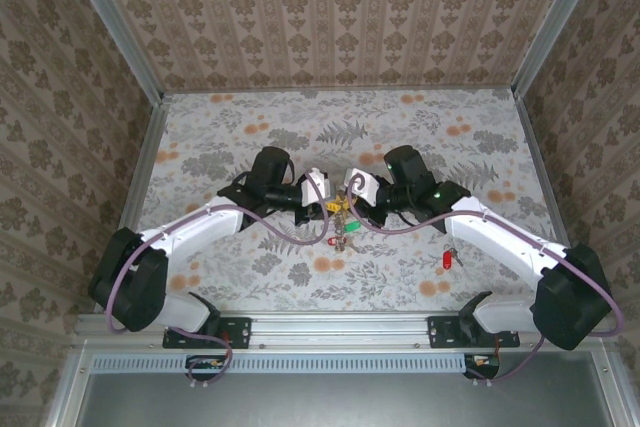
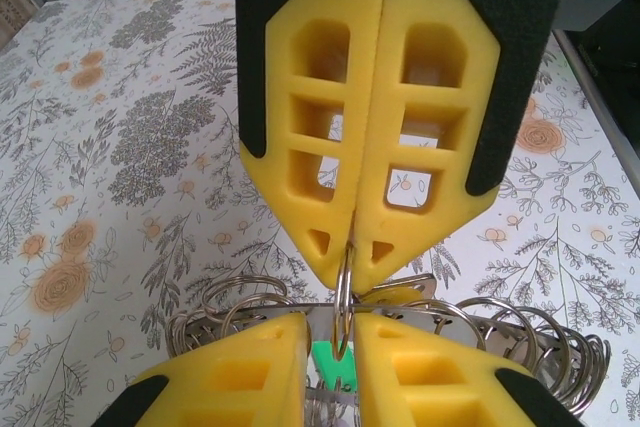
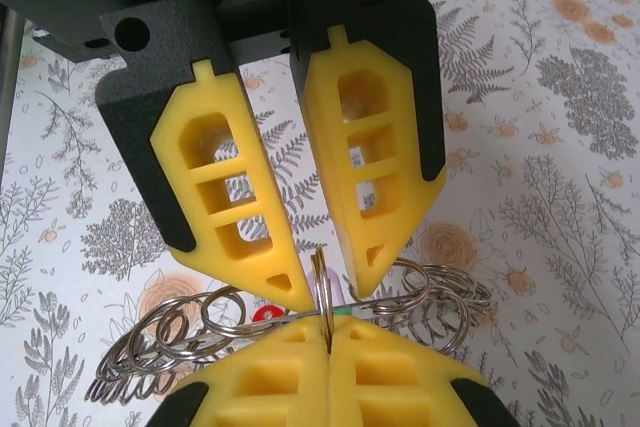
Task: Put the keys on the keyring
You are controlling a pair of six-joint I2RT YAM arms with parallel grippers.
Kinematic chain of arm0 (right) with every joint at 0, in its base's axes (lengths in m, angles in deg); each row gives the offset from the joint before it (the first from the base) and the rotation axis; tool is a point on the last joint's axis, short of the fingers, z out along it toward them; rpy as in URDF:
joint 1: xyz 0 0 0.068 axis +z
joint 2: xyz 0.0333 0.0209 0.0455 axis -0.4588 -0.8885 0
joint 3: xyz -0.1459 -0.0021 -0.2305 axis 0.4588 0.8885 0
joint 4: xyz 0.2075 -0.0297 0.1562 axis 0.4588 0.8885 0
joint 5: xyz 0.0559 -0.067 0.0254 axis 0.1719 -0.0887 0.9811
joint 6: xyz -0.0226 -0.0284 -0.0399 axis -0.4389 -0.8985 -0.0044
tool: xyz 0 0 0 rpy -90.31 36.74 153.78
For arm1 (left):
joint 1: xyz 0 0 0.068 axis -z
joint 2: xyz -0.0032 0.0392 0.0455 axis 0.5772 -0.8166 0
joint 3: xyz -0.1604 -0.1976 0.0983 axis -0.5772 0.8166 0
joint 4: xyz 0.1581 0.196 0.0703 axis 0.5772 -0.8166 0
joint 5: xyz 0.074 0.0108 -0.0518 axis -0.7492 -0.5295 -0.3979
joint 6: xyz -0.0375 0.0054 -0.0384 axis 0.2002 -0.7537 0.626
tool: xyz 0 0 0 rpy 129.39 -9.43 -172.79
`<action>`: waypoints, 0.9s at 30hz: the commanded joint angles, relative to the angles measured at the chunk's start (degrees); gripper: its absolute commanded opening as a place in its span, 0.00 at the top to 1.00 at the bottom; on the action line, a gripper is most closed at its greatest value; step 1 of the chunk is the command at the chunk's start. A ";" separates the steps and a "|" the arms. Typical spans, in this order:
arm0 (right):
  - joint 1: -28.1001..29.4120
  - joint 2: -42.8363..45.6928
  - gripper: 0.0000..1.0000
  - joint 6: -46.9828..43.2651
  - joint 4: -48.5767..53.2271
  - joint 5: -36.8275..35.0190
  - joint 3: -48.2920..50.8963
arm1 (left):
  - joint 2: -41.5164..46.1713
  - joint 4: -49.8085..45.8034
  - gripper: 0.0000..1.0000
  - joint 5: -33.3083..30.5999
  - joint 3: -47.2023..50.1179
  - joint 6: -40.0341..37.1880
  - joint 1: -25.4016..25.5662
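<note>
Keyring (image 3: 323, 287), lower centre of right wrist frame, loop upright and edge-on: right fingers (image 3: 390, 377) shut on it, left fingers (image 3: 240, 217) slightly parted round it, not gripping; 1 loose red key (image 1: 447, 260) on bench (image 1: 250, 127), nearer right arm.

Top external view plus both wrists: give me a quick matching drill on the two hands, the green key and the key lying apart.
1 left hand
2 right hand
3 green key
4 key lying apart

A red
B shut on the keyring
C fingers slightly apart
D at the keyring, between the hands

Pairs: 1-C, 2-B, 3-D, 4-A
</note>
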 commanded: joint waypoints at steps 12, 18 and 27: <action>0.67 -0.20 1.00 -0.61 0.09 -0.81 -2.08 | 3.61 3.64 0.77 -0.70 1.43 0.75 0.30; 0.66 -0.09 1.00 -0.02 -1.00 0.64 -2.02 | 2.66 1.99 0.79 -0.07 0.65 -0.22 0.38; 0.66 0.73 1.00 1.26 -2.97 2.08 -1.58 | 1.01 0.46 0.84 1.32 -0.63 -0.76 0.45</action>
